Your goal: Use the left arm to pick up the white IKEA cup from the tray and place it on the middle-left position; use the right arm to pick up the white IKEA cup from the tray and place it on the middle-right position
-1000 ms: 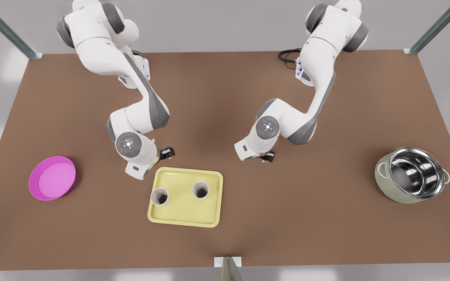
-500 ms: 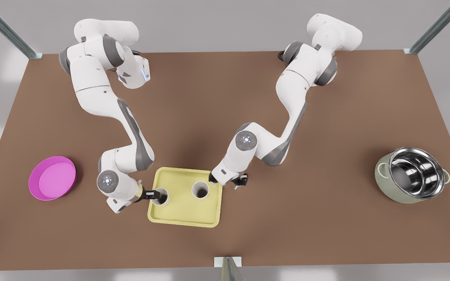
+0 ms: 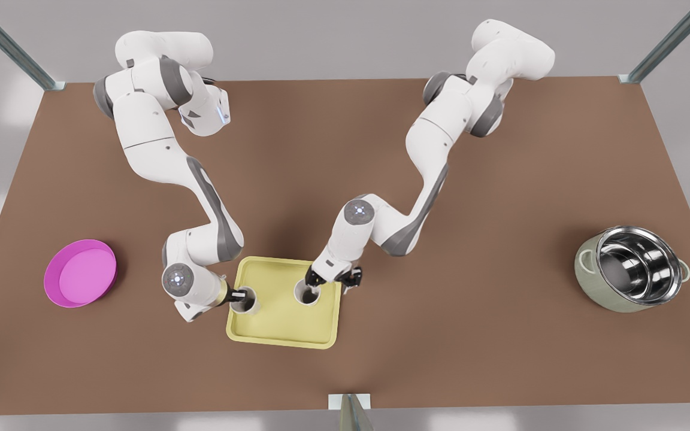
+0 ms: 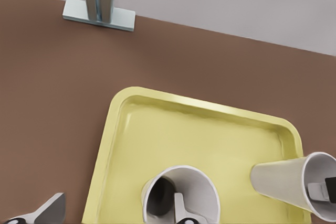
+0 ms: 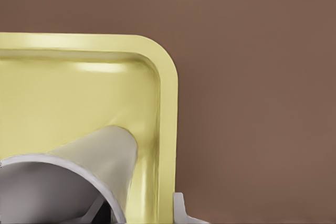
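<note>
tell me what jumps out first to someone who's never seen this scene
Two white arms bend down to a pale yellow tray near the table's front middle, each end effector at the rim of a white cup: the left end effector at the cup on the front view's right, the right end effector at the other cup. Off to the sides sit a magenta plate at the front view's left and a shiny steel pot at its right.
</note>
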Robot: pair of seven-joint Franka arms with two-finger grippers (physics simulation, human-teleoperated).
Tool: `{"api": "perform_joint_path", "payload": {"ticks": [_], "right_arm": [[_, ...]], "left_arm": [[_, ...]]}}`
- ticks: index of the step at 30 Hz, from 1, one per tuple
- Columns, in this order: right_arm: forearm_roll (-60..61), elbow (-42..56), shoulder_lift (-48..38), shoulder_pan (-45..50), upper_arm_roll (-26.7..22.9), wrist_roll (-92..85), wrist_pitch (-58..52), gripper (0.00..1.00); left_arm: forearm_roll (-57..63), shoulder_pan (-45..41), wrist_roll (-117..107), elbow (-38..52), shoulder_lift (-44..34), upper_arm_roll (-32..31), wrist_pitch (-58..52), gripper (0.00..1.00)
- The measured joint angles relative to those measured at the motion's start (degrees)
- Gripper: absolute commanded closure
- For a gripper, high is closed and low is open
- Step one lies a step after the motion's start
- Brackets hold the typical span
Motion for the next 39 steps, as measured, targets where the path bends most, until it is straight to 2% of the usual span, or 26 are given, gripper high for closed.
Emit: {"api": "perform_joint_path", "payload": {"ticks": [2,3,10,12,16,21,29,39], "right_arm": [[0.0,-0.1,0.0,0.0,0.0,0.3,0.0,0.5],[0.0,-0.1,0.0,0.0,0.0,0.4,0.0,0.53],[-0.1,0.0,-0.1,0.8,0.2,1.2,0.0,0.54],[-0.1,0.0,-0.1,1.0,0.3,1.4,0.0,0.59],[-0.1,0.0,-0.1,1.1,0.3,1.6,0.0,0.63],[-0.1,0.0,-0.2,1.0,0.4,1.9,0.0,0.65],[0.1,0.1,-0.2,1.1,0.5,2.1,0.0,0.78],[0.3,0.2,-0.9,1.1,1.0,2.0,0.1,0.81]], "left_arm": [[0.5,-0.8,-0.9,0.0,0.9,0.6,1.0,0.0],[0.7,-1.0,-1.3,0.0,1.3,0.9,1.5,0.0],[1.1,-1.3,-3.7,-0.1,2.9,1.6,4.0,0.0],[1.2,-1.7,-4.2,-0.1,3.2,2.1,4.5,0.0],[2.0,-2.4,-5.1,-0.1,3.9,2.9,5.0,0.0],[2.6,-2.5,-5.9,-0.1,4.0,3.0,5.1,0.0],[2.9,-2.5,-6.8,-0.2,3.8,3.1,4.2,0.0],[5.2,-2.5,-7.2,-0.5,3.9,3.1,2.7,0.0]]}}
